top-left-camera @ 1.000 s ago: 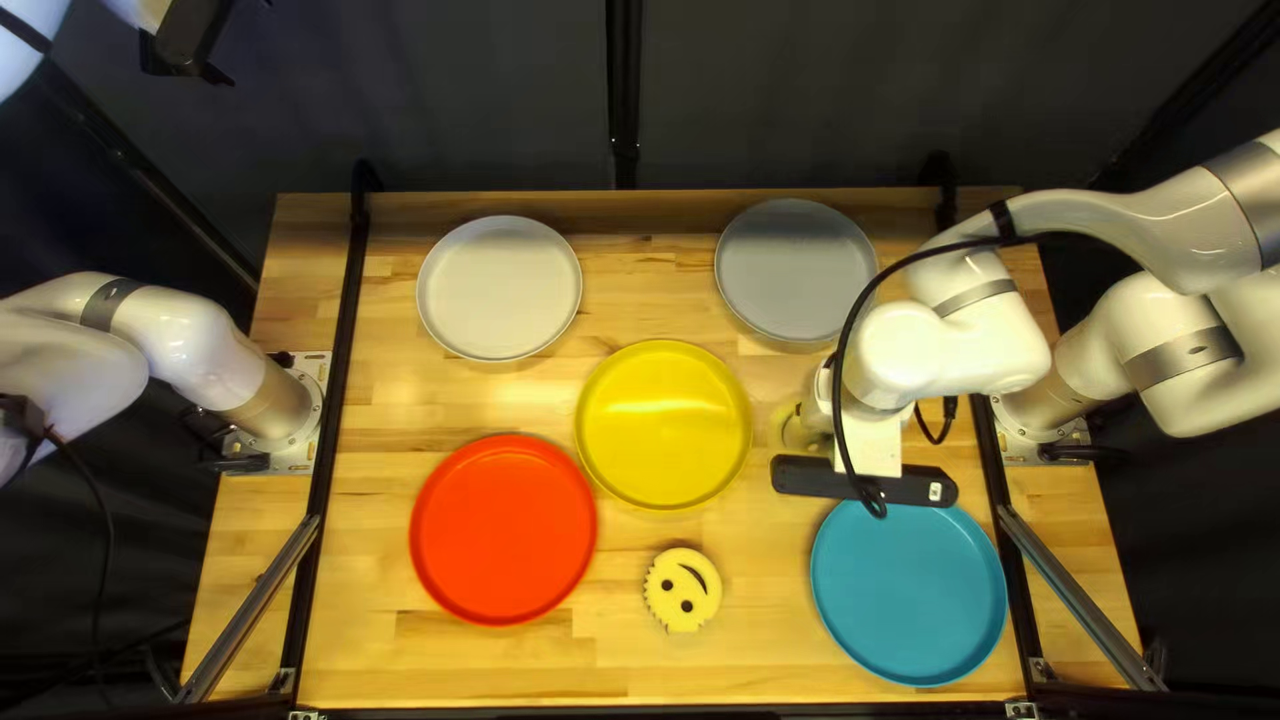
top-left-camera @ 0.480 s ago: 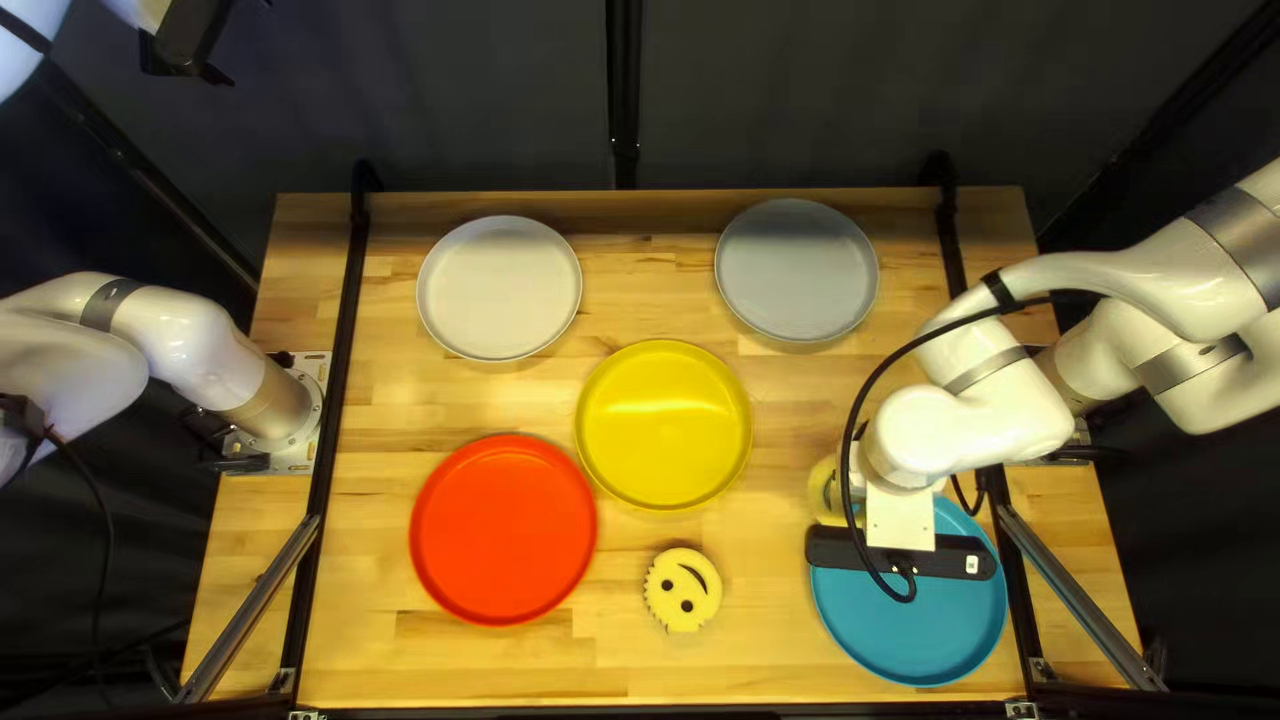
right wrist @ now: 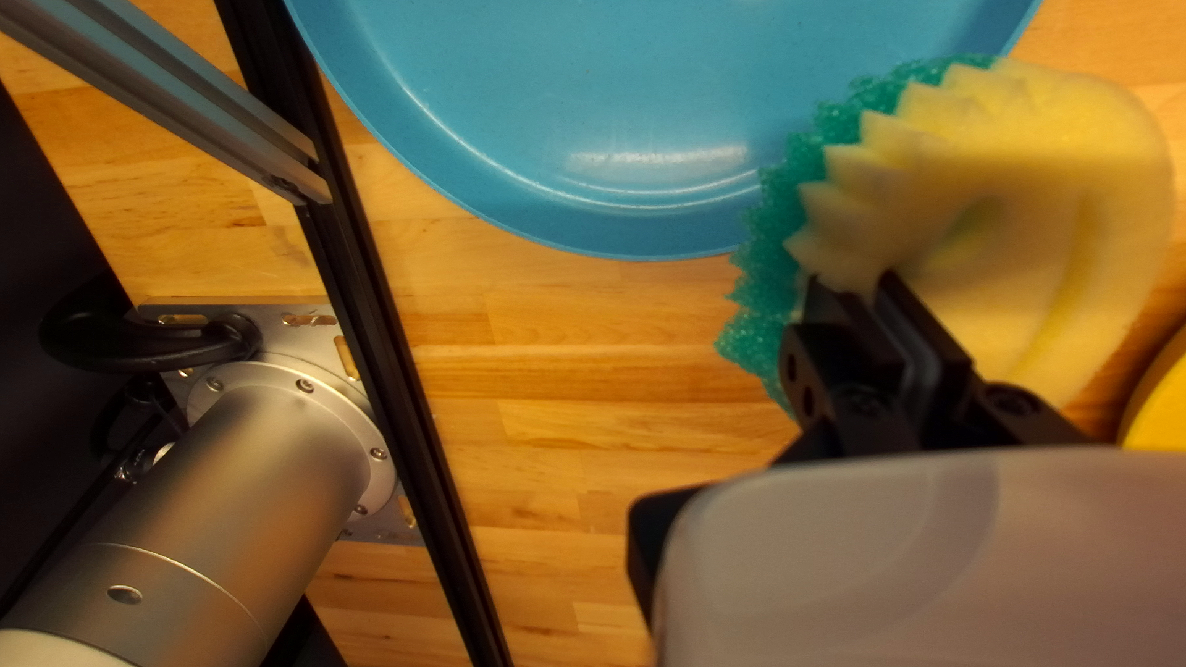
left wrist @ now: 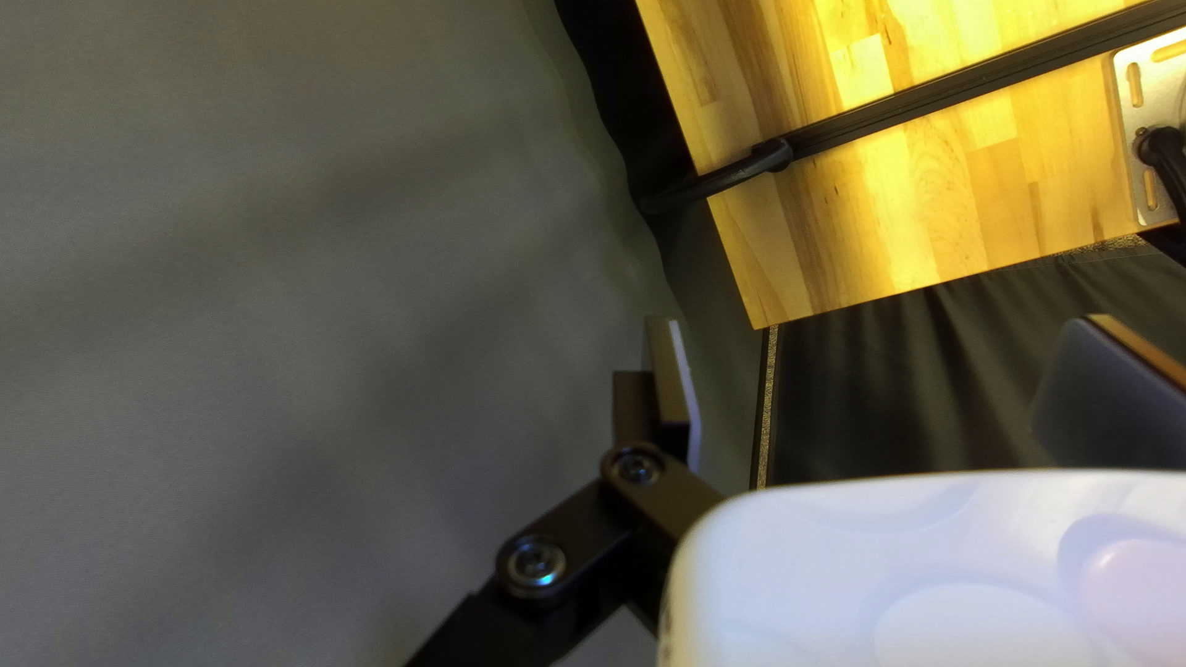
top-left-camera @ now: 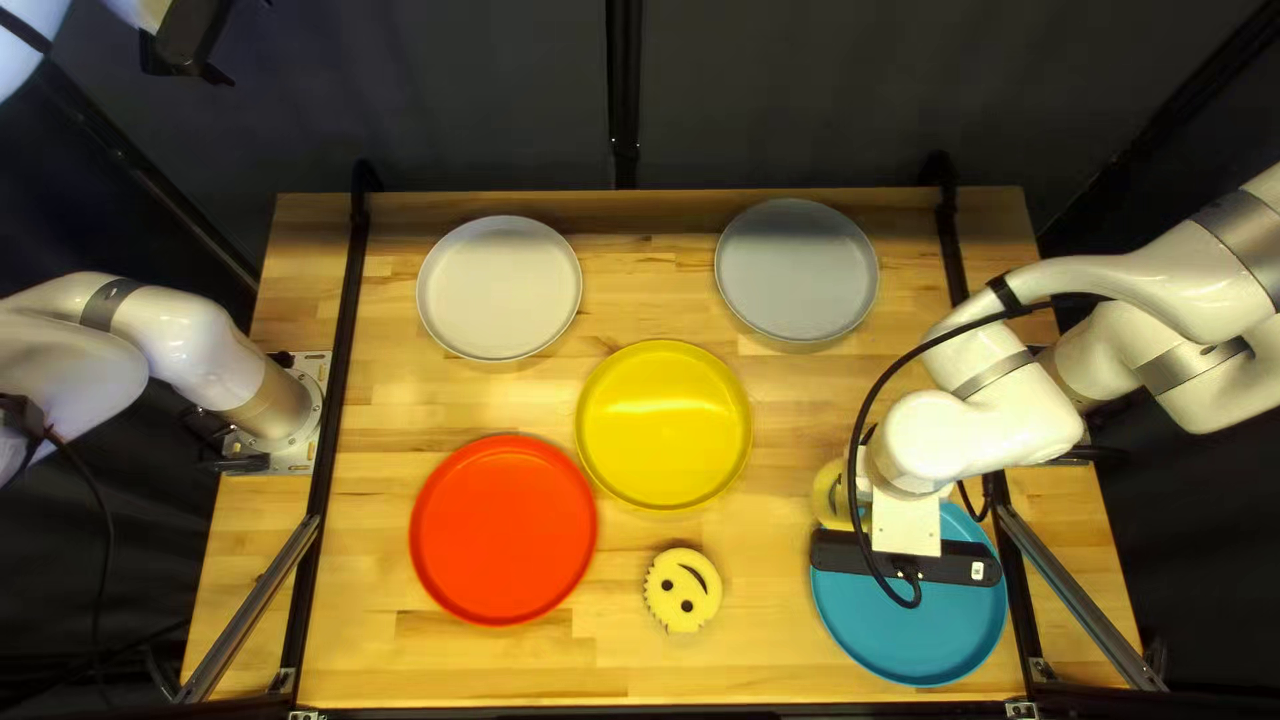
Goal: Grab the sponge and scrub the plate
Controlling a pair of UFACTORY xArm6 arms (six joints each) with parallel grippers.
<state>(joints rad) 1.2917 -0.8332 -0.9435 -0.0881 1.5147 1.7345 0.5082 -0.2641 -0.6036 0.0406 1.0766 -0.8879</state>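
Sponge (right wrist: 1063,247) in the grip, folks, and it's the right end effector (right wrist: 853,290) that has it, fingers drawn close together and clamped on the toothed edge! Everything hinges on where the blue plate (top-left-camera: 907,627) lies from here, and it's right there: ahead of those fingers in the right wrist view, and toward the counter's (top-left-camera: 747,667) near edge in the top left view. From where I'm standing, the sponge sits by the plate's far-side rim, overlapping it in the wrist view. How high it rides above the rim, I can't quite make out. No long axis to fret over, since the thing is roundish, and look at the green scrubbing layer (right wrist: 772,266), turned to the plate side!

So the play, as I'd call it: over the rim, in toward the plate's middle, then down until green meets blue. Come in too low and the sponge could snag on that raised lip; press hard off-centre and the soft foam may twist in the pinch.

Which arm has the short road? The right one (top-left-camera: 987,427), no contest. The left end effector (left wrist: 883,358) is well away beyond the counter, fingers wide apart, nothing between them. Pickup done, I'd judge, and the scrub itself is the next job on the card!
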